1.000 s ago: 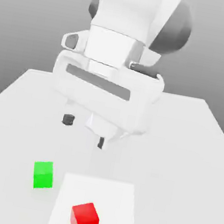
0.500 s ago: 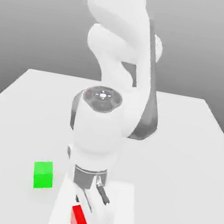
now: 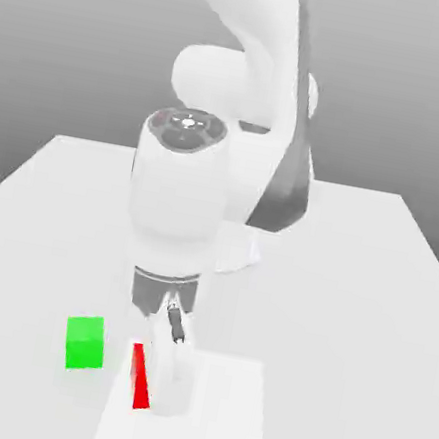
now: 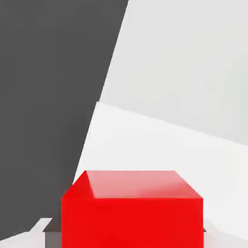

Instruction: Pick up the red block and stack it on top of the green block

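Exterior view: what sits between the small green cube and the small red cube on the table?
Nothing: in the exterior view, only bare white table separates the small green cube from the small red cube.

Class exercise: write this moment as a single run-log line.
phase: grasp/carry | gripper at red block, block between its fingers | green block free on table, to the exterior view's left of red | stack: not yet done
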